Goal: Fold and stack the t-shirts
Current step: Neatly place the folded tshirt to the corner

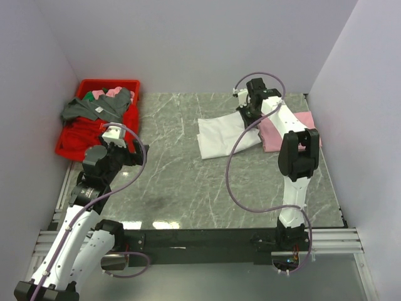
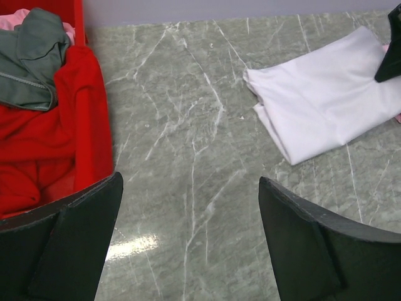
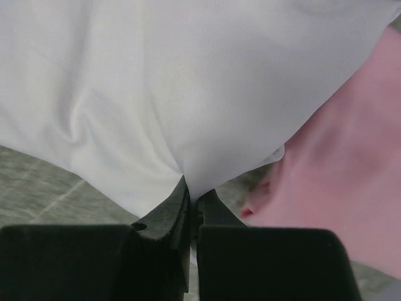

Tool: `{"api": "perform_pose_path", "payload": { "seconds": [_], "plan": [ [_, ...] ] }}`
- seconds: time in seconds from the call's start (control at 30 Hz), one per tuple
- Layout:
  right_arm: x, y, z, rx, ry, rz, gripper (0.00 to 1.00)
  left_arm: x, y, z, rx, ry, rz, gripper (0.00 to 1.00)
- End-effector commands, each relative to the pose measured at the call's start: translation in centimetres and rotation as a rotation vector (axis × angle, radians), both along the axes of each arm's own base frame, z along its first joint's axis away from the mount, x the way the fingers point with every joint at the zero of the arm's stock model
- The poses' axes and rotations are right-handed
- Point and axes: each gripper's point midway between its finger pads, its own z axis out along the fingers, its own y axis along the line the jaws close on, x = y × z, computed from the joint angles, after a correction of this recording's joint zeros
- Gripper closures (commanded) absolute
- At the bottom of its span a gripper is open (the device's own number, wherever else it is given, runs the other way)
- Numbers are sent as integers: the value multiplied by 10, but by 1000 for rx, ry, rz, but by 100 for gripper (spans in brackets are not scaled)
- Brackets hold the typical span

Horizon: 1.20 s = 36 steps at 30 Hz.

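Left end effector (image 2: 190, 188) hangs released at lower left of the top view, and further up at right the right end effector (image 3: 193, 195) is clenched on an edge of the folded white t-shirt (image 3: 188, 75), just beside the pink t-shirt (image 3: 351, 163); it looks like light, floppy cloth, so I'd pinch edges or corners.

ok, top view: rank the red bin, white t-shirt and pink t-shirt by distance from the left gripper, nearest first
From the left gripper, which is open:
1. Red bin: just beside it, at the left side.
2. White t-shirt: folded, off to the right past the middle.
3. Pink t-shirt: beyond the white one, near the right wall.
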Motion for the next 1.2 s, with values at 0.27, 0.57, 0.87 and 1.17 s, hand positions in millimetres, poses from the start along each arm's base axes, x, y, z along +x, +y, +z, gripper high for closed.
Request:
{"api": "perform_pose_path", "payload": {
  "seconds": [0.27,0.57,0.87,1.17],
  "plan": [
    [19,-90,98,-333,-255,-72,100,-3,-7,16,-9,-65,-50,5],
    [17,-120,118,-410,-293,-90,100,-4,-9,15,-9,-64,-62,4],
    [17,-134,140,-432,-346,-97,100,-4,-10,14,-8,-61,-68,3],
    [9,-140,160,-433,-387,-109,100,-4,-11,14,-9,-59,-75,3]
  ]
}}
